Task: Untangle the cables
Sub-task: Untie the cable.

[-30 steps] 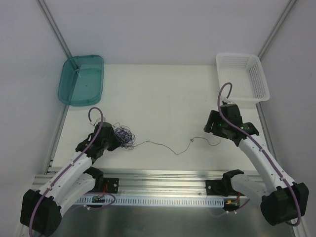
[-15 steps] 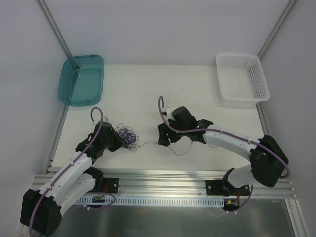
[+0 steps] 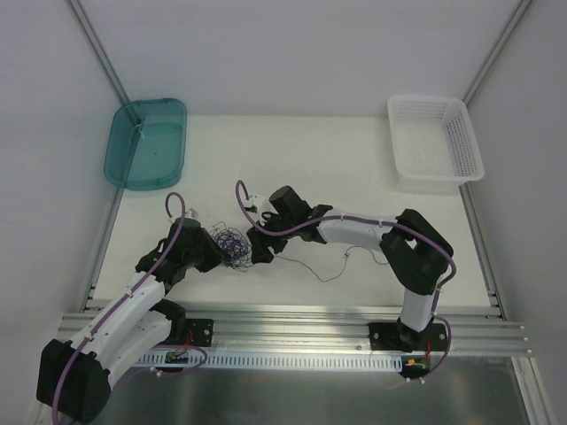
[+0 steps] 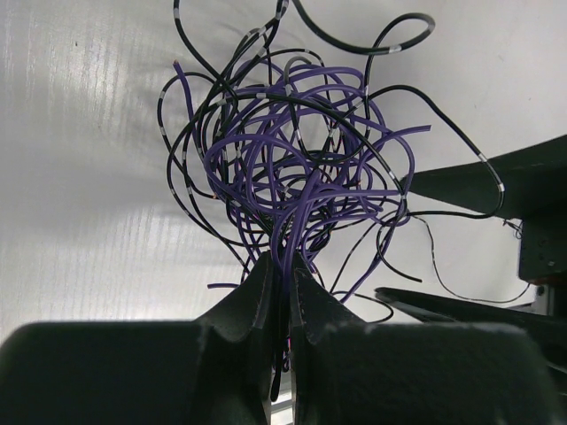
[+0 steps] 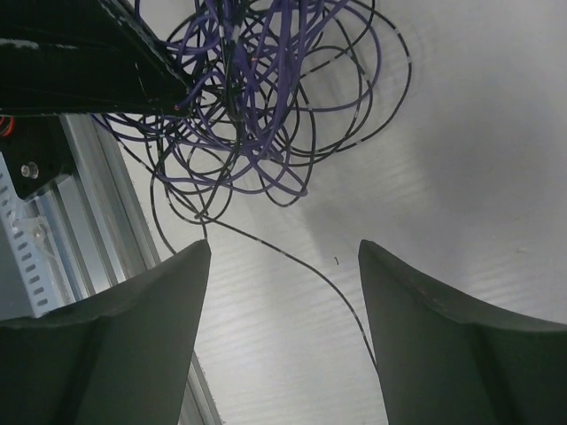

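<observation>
1. The cables (image 3: 232, 245) lie as a loose purple-and-black bundle on the bench (image 3: 301, 159), left of centre and toward the near edge.
2. The left tool (image 4: 282, 266) is clamped on the cables. Several purple strands run down into the slit between its fingers, and the remaining loops fan out beyond the tips.
3. The right tool (image 5: 283, 257) has its fingers spread apart with nothing gripped. It faces the bundle from the right, its tips just short of the loops.
4. One thin black strand (image 5: 275, 250) trails from the bundle rightward along the bench. In the right wrist view it passes below the gap between the right tool's fingers.
5. A teal bin (image 3: 146, 142) sits at the far left corner and a white basket (image 3: 436, 142) at the far right. Both are well apart from the cables.
</observation>
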